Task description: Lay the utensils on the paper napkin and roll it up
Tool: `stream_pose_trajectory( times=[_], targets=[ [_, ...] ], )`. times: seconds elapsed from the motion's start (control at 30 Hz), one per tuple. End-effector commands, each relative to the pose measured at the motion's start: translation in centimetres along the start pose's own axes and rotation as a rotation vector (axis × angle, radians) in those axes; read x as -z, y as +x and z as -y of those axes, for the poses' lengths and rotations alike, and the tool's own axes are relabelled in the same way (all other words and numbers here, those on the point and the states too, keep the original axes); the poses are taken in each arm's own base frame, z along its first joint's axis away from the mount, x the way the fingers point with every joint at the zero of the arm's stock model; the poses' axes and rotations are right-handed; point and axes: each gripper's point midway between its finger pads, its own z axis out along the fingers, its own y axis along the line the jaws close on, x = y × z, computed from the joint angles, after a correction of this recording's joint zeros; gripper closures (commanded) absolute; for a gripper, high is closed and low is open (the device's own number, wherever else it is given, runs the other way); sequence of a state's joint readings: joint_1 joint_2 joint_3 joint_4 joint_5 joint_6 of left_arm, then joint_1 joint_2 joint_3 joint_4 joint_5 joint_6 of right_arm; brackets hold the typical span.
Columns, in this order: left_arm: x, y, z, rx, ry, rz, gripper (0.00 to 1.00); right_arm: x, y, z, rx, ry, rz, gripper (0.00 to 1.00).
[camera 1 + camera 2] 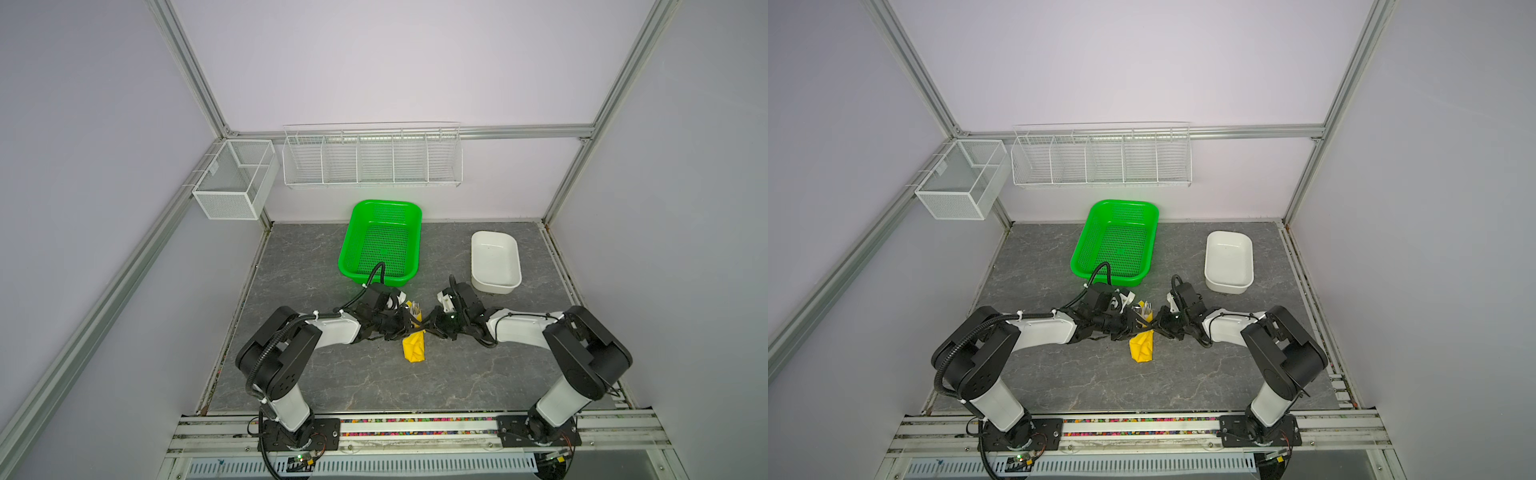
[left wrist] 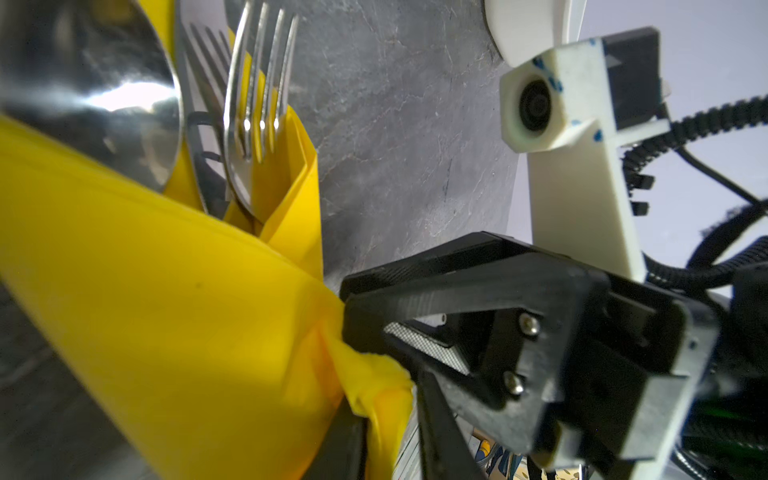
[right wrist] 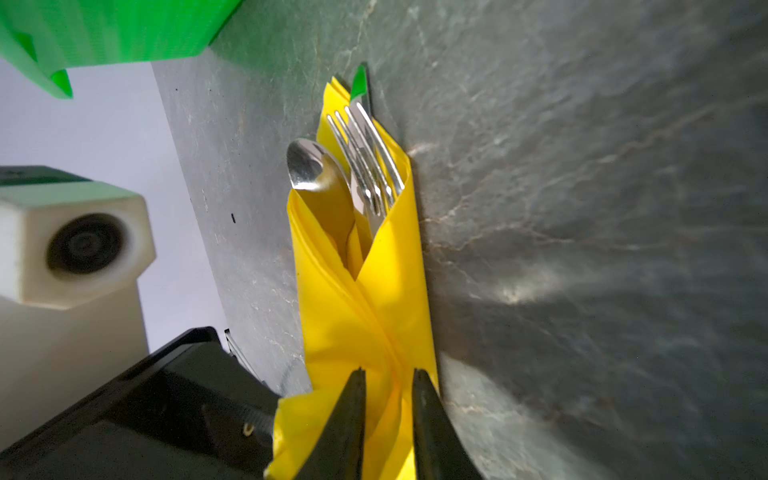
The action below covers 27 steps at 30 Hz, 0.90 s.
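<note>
The yellow paper napkin [image 1: 414, 350] [image 1: 1141, 350] lies in the middle of the table, wrapped into a narrow bundle around the utensils. Fork [image 3: 365, 158], spoon [image 3: 307, 166] and knife tip [image 3: 368, 104] stick out of its far end [image 1: 415, 308]. My left gripper [image 1: 409, 326] [image 2: 388, 388] is at the bundle's left side; its jaws stand slightly apart with a loose napkin fold [image 2: 386, 411] between them. My right gripper [image 1: 428, 328] [image 3: 389, 374] meets the bundle [image 3: 365, 307] from the right, open, its fingertips against the paper.
A green perforated basket [image 1: 386, 203] stands just behind the left arm's wrist. At the right back stands a white tub [image 1: 473, 257]. Two white wire racks [image 1: 372, 183] hang on the walls. The two wrists are close together over the bundle.
</note>
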<state>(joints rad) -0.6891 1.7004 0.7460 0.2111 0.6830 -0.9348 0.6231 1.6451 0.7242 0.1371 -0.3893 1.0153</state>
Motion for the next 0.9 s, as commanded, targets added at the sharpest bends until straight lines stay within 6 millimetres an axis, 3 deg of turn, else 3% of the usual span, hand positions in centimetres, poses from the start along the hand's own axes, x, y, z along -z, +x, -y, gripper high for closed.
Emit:
stream_pose_trajectory(
  times=[0.0, 0.37, 0.53, 0.67, 0.87],
  targets=[
    [-0.3, 0.0, -0.5, 0.013, 0.007, -0.006, 0.74, 1.0, 0.3, 0.2, -0.014, 0.017, 0.013, 0.65],
    [-0.6, -0.1, -0.9, 0.034, -0.002, -0.007, 0.61, 3.6, 0.2, 2.1, -0.044, 0.097, 0.104, 0.51],
    [-0.7, -0.2, -0.8, 0.046, 0.001, -0.009, 0.59, 5.4, 0.6, 2.8, -0.042, 0.106, 0.161, 0.51],
    [-1.0, -0.2, -0.7, 0.058, 0.01, -0.015, 0.56, 5.9, 1.4, 1.4, 0.011, 0.062, 0.164, 0.51],
    [-1.2, -0.4, -0.2, 0.071, 0.04, -0.019, 0.53, 4.9, 3.2, -0.9, 0.091, 0.048, 0.141, 0.51]
  ],
)
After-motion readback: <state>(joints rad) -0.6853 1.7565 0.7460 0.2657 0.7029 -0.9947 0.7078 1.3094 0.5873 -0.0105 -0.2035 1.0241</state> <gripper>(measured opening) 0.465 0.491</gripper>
